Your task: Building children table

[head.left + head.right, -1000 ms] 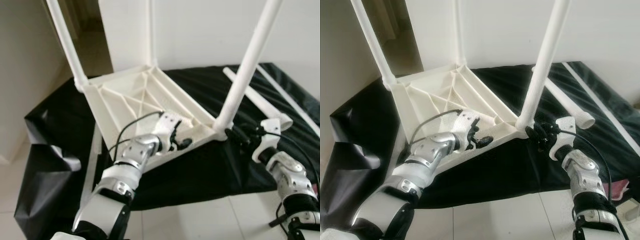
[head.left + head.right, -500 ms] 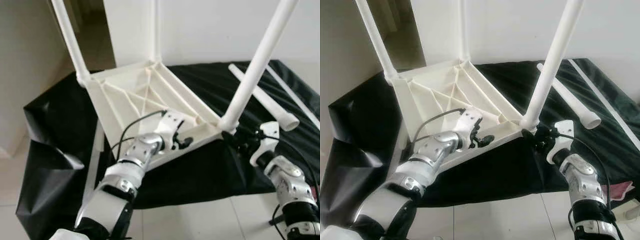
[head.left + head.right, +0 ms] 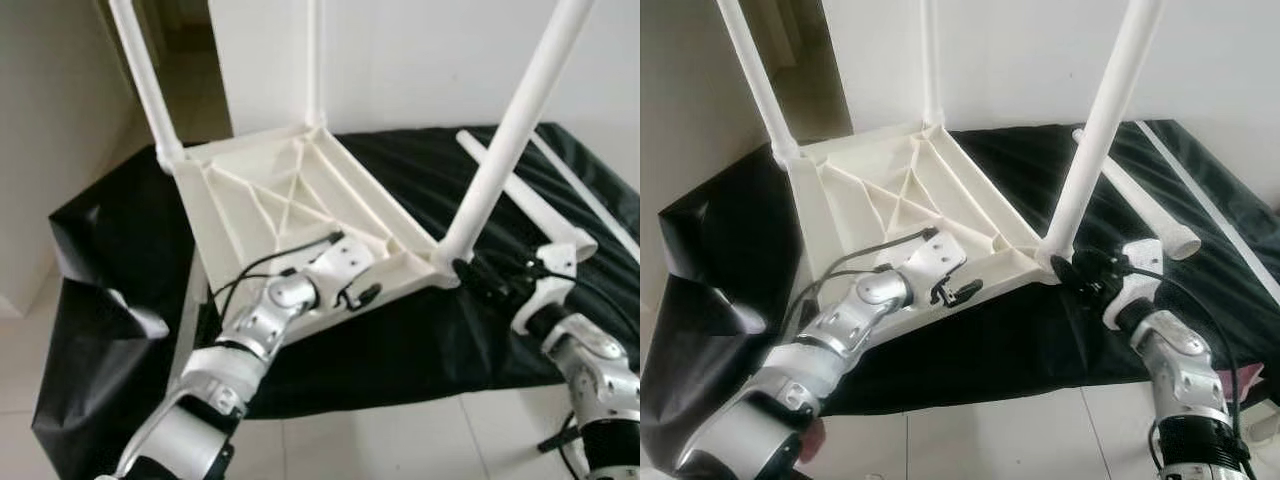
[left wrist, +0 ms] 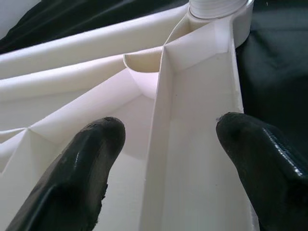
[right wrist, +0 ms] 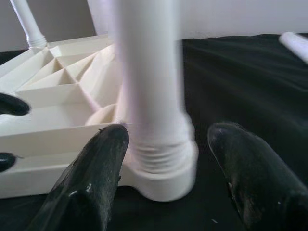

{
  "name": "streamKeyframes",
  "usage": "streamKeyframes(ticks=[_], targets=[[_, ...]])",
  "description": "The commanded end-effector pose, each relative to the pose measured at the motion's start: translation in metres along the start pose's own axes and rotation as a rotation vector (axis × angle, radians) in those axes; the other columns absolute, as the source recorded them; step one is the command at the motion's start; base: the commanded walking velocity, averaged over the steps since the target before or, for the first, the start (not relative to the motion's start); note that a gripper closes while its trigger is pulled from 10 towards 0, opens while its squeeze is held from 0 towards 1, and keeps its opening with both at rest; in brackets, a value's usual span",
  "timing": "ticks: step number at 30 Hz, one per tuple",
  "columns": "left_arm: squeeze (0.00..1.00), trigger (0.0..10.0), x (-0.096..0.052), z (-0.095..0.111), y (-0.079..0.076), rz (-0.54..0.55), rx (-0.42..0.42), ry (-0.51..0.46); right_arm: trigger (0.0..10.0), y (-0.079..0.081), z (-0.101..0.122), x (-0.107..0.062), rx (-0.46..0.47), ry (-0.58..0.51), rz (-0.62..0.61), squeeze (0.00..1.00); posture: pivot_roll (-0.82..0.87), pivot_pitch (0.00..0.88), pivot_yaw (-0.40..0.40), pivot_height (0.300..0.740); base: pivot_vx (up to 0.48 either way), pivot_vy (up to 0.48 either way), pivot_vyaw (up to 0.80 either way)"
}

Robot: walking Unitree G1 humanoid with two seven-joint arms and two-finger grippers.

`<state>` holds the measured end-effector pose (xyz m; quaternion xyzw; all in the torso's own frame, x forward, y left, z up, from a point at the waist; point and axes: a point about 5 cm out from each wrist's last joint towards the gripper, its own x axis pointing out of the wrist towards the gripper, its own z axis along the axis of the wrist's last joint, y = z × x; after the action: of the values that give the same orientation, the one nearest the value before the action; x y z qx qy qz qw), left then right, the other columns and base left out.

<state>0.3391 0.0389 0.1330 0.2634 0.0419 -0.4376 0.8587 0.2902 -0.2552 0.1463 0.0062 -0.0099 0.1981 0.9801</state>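
Cataloguing what we have before us: one children's table top [image 3: 290, 205], white moulded plastic, lying upside down and flat on a black cloth [image 3: 420, 340] that covers the low surface beneath. Its ribbed underside faces up. Three white legs stand in their corner sockets — near-right leg [image 3: 505, 130], far-left leg [image 3: 145, 75], far leg [image 3: 313, 55]. A loose leg [image 3: 520, 195] lies on the cloth to the right, well apart from the top, with a thin white rod [image 3: 590, 195] beside it.

Our left gripper [image 4: 163, 139] sits at the near edge of the top, its fingers [image 4: 91, 144] spread, straddling an upright rib without touching it so far as the left wrist view lets us tell. Our right gripper [image 5: 163, 139] is at the near-right corner, fingers [image 5: 103, 149] spread on either side of the threaded foot of the near-right leg, close to it but not pinching.

Handling notes, as we judge them:
- Top: light, stiff, hollow-ribbed; smooth faces likely slippery, so the ribs and the rim are the better places to take hold.
- Legs: long, rigid tubes, light but levering strongly on the socket — best gripped low, near the thread, where the right gripper is placed.
- Whole piece rests flat and may slide on the cloth if pushed at one corner.
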Motion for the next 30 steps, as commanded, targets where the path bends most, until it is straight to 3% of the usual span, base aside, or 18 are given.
streamKeyframes(ticks=[1, 3, 4, 12, 14, 21, 24, 27, 28, 30], targets=[[0.0, 10.0, -0.021, -0.04, -0.024, -0.442, -0.044, 0.157, 10.0, -0.002, 0.002, -0.006, 0.003, 0.008, 0.004, 0.0, 0.01, 0.0, 0.031, 0.74, 0.0, 0.0, 0.0], [0.0, 10.0, -0.029, -0.044, -0.024, -0.468, -0.036, 0.167, 10.0, -0.002, 0.003, -0.009, 0.002, 0.016, 0.01, 0.0, 0.0, 0.0, 0.034, 0.74, 0.0, 0.0, 0.0], [0.0, 10.0, -0.043, -0.051, -0.025, -0.523, -0.022, 0.183, 10.0, -0.001, 0.003, -0.013, -0.001, 0.032, 0.031, 0.0, 0.0, 0.0, 0.034, 0.74, 0.0, 0.0, 0.0], [0.0, 10.0, -0.068, -0.059, -0.032, -0.608, -0.004, 0.196, 10.0, 0.005, 0.001, -0.024, -0.003, 0.097, 0.121, 0.0, 0.01, 0.0, 0.036, 0.74, 0.0, 0.0, 0.0], [0.0, 10.0, -0.078, -0.057, -0.036, -0.647, -0.024, 0.181, 10.0, 0.01, -0.001, -0.031, -0.009, 0.155, 0.215, 0.0, 0.01, 0.0, 0.031, 0.74, 0.0, 0.0, 0.0], [0.0, 10.0, -0.083, -0.046, -0.033, -0.689, -0.028, 0.139, 10.0, 0.01, -0.001, -0.032, -0.029, 0.186, 0.239, 0.0, 0.01, 0.0, 0.024, 0.74, 0.0, 0.0, 0.0], [0.0, 10.0, -0.087, -0.031, -0.029, -0.707, -0.056, 0.075, 10.0, 0.01, 0.0, -0.031, -0.031, 0.201, 0.246, 0.0, 0.02, 0.0, 0.02, 0.74, 0.0, 0.0, 0.0], [0.0, 10.0, -0.08, -0.013, -0.019, -0.645, -0.095, -0.006, 10.0, 0.01, 0.002, -0.03, -0.032, 0.207, 0.26, 0.0, 0.02, 0.0, 0.016, 0.74, 0.0, 0.0, 0.0], [0.0, 10.0, -0.072, -0.003, -0.011, -0.572, -0.114, -0.05, 10.0, 0.011, 0.003, -0.029, -0.033, 0.209, 0.267, 0.0, 0.02, 0.0, 0.012, 0.74, 0.0, 0.0, 0.0], [0.0, 10.0, -0.069, 0.0, -0.008, -0.547, -0.119, -0.06, 10.0, 0.011, 0.003, -0.028, -0.033, 0.209, 0.269, 0.0, 0.02, 0.0, 0.012, 0.74, 0.0, 0.0, 0.0]])
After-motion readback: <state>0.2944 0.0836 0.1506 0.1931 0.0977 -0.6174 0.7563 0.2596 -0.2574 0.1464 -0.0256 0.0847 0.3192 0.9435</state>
